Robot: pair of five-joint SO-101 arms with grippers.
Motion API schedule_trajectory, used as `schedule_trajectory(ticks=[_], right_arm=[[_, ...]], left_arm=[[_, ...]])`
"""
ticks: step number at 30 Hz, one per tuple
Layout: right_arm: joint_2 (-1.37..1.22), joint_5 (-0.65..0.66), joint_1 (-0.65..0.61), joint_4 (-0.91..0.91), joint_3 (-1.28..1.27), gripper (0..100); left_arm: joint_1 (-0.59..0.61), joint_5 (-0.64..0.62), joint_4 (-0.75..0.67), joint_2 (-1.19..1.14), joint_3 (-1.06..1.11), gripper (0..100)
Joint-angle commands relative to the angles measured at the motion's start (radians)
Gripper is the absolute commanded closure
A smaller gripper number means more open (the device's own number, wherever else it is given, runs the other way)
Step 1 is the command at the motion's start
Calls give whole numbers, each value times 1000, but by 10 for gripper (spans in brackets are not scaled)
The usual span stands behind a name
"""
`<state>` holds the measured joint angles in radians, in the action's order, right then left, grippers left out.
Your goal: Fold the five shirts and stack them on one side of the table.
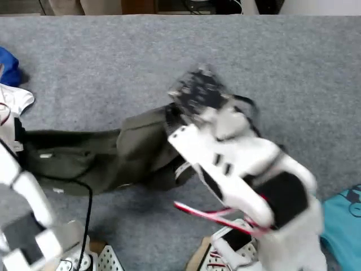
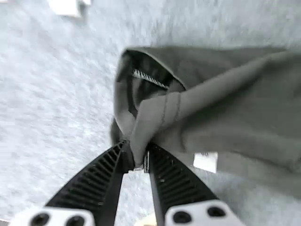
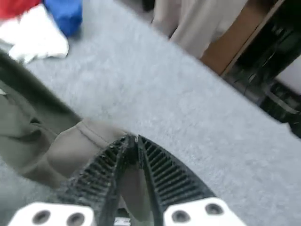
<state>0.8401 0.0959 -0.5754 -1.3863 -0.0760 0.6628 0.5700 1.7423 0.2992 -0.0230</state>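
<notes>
Our left gripper (image 2: 136, 153) is clenched on a bunched fold of the olive shirt (image 2: 225, 94). Its 2 ribbed fingers (image 2: 101, 174) pinch the cloth right at their tips, close to a stitched hem and a small white label (image 2: 205, 161). Our right gripper (image 3: 134, 139) is closed too, and olive fabric seems to run between its fingers, so we judge that it grasps the shirt's other end at a folded hem. In the high view the shirt stretches from near the left edge of the grey table (image 1: 282, 68) to about its middle, with 1 arm at each end. We take this 2-point hold as a way to keep the cloth under control from both ends, so it can be spread or folded over without collapsing into a heap. The shirt lies rumpled rather than flat, so we judge its fold as barely begun. A blue shirt (image 1: 8, 65) and a white shirt (image 1: 17, 99) sit bunched together at the left edge, on the far side of the olive one. A teal shirt (image 1: 341, 220) lies at the right edge toward the near corner. None of these 3 looks folded, so we judge most of the task to be ahead of us.
</notes>
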Motion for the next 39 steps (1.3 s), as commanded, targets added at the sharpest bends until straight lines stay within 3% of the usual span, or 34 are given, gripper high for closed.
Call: schedule_trajectory(ticks=[1, 8, 19, 27, 39], right_arm=[[45, -9, 87, -44, 147, 994], [50, -2, 255, -91, 355, 994], [48, 0, 298, -51, 410, 994], [53, -5, 427, 123, 452, 994], [48, 6, 429, 258, 664, 994]], left_arm=[[-14, -15, 14, 217, -37, 982], [-15, -15, 14, 492, -37, 982], [-3, -21, 14, 510, -104, 982], [18, -149, 9, 509, -362, 982], [20, -399, -48, 515, -511, 982]])
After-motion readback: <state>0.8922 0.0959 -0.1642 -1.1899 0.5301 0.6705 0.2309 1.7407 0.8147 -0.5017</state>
